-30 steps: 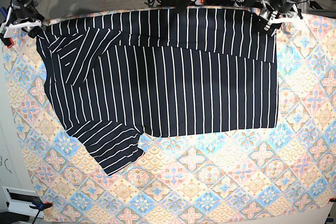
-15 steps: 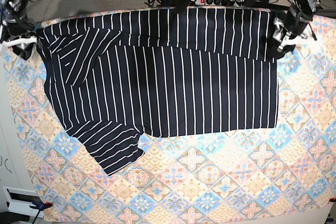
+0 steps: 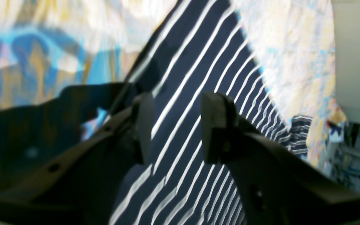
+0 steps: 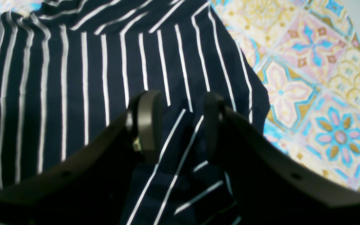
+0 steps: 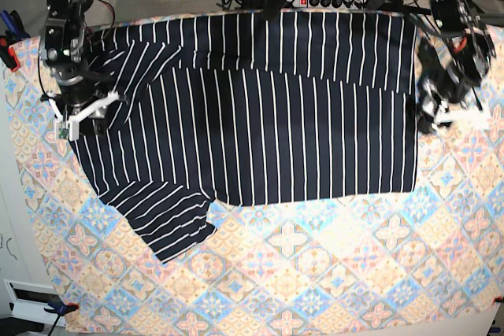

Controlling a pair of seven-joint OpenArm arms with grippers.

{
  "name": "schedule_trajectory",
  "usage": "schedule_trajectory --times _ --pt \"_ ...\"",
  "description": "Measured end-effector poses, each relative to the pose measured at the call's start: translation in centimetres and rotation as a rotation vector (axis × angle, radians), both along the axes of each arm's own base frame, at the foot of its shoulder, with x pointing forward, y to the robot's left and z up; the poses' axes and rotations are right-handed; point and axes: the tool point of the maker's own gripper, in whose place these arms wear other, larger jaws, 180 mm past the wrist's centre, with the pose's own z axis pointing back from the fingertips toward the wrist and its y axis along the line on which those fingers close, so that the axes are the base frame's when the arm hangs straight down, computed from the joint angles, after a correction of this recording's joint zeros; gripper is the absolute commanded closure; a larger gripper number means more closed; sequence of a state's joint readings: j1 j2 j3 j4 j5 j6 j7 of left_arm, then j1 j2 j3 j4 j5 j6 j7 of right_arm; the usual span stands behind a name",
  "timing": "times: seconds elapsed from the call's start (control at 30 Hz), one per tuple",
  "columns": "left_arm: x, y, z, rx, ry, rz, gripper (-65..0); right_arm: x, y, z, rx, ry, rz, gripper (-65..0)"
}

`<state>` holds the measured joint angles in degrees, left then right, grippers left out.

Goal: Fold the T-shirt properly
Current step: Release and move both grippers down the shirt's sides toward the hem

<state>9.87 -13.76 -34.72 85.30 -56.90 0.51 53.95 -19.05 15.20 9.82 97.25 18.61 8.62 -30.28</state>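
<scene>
Your table's covered by a pastel tile-print cloth (image 5: pixel 331 273), and the T-shirt (image 5: pixel 260 131) lies spread across the upper half of the base frame. Right tool (image 4: pixel 180 122) at upper left is part-open over a bunched shirt fold; it's not pinching. Left tool (image 3: pixel 175 125), right edge, is part-open, holding nothing.

Striped T-shirt (image 4: pixel 105 78) cloth lying below the right gripper (image 4: pixel 180 125) fingers, bare patterned cloth (image 4: pixel 317 78) open just beside them, nothing standing.
</scene>
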Motion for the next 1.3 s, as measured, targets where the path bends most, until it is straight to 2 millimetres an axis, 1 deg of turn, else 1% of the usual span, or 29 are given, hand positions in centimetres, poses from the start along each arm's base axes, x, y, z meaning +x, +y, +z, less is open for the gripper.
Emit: schedule_trajectory --times 0.07,0.17,0.27,0.37,0.4,0.47,0.6,0.73,0.8,0.9,0.97,1.07,1.13,1.3 --pt "1.6 1.1 0.5 0.024 -0.02 0.016 -25.1 0.5 0.4 -0.4 0.01 0.004 0.008 -21.9" --pt "2.9 1.5 0.5 0.062 0.0 -0.003 -25.1 1.3 0.8 -1.1 0.023 0.041 0.013 -21.9" --pt "4.1 2.2 0.1 0.114 0.037 -0.013 -25.1 2.4 0.7 -0.9 0.027 0.058 0.011 -21.9" --pt "5.6 2.3 -0.8 0.115 0.068 -0.01 -25.1 2.7 0.7 -0.7 0.025 0.059 0.011 -21.9" --pt "6.1 2.4 -0.8 0.124 0.073 -0.007 -25.1 2.7 0.7 -0.8 0.025 0.061 0.012 -21.9" --pt "6.5 2.9 -1.1 0.147 0.094 -0.006 -25.1 2.6 0.7 -0.8 0.026 0.064 0.012 -21.9" --pt "7.4 3.3 -2.3 0.149 0.131 0.014 -25.1 2.9 0.7 -0.7 0.026 0.062 0.01 -21.9" --pt "8.3 3.4 -2.8 0.161 0.136 0.029 -25.1 3.1 0.8 -0.6 0.029 0.056 0.01 -21.9" --pt "8.5 3.0 -3.6 0.138 0.152 0.033 -25.1 2.9 0.8 -0.8 0.029 0.061 0.009 -21.9" --pt "8.7 1.8 -4.8 0.117 0.18 0.023 -24.9 2.9 0.8 -0.8 0.029 0.063 0.009 -21.9" --pt "9.0 1.5 -5.1 0.143 0.167 0.034 -25.0 2.9 0.8 -0.8 0.03 0.061 0.01 -21.9" --pt "8.8 1.0 -5.6 0.148 0.184 0.023 -24.9 2.8 0.8 -0.8 0.028 0.064 0.009 -21.9" --pt "9.0 0.6 -5.6 0.165 0.182 0.008 -24.8 2.9 0.8 -0.8 0.029 0.063 0.009 -21.9" --pt "9.5 -1.5 -6.1 0.166 0.188 -0.05 -24.4 2.9 0.8 -0.8 0.029 0.061 0.009 -21.9"
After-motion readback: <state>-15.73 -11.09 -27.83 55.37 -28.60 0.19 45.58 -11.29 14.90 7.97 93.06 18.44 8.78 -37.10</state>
